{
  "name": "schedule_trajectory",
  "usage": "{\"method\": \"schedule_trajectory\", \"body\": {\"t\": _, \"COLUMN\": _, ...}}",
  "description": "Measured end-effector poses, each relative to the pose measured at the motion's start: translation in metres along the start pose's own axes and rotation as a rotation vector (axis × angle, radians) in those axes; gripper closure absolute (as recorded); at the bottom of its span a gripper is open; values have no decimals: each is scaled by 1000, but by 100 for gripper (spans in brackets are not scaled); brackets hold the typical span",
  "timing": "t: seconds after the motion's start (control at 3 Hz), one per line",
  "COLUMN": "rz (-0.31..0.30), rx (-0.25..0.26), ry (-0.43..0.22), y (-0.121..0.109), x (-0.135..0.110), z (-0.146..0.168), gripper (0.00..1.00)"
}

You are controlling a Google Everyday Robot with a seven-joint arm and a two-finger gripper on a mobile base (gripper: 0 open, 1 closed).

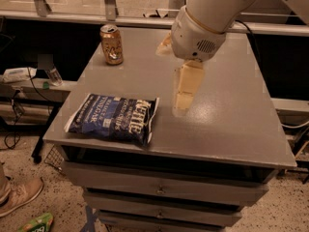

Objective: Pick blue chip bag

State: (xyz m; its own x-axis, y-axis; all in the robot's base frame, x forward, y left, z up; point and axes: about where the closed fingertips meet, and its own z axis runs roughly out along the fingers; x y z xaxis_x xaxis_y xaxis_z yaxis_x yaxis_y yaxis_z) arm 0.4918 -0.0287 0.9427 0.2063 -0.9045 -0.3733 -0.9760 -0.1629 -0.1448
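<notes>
Grey tabletop (231, 110) over a stack of drawers (159, 190). Blue chip bag (115, 118) lies flat near the front-left corner, white lettering facing up, its long side running roughly along the front edge; nothing touches it. Gripper (183, 103) hangs from the arm's bulky white wrist housing, pointing down over the middle of the tabletop, just right of the bag's right end and apart from it. It holds nothing that can be seen. From this angle the cream-coloured parts overlap, but the jaws are fully open. 1 gold-and-orange can (111, 44) stands upright at the back-left of the tabletop, well apart from the bag. On the floor at lower left: a shoe (19, 196) and a small green packet (37, 222).
</notes>
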Motion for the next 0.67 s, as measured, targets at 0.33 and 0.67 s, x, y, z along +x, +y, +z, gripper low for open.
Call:
{"method": "schedule_trajectory", "body": {"t": 0.33, "rz": -19, "rx": -42, "ry": 15, "y": -8, "x": -6, "z": 20, "gripper": 0}}
{"method": "schedule_trajectory", "body": {"t": 0.67, "rz": -36, "rx": -114, "ry": 31, "y": -24, "x": -6, "z": 62, "gripper": 0}}
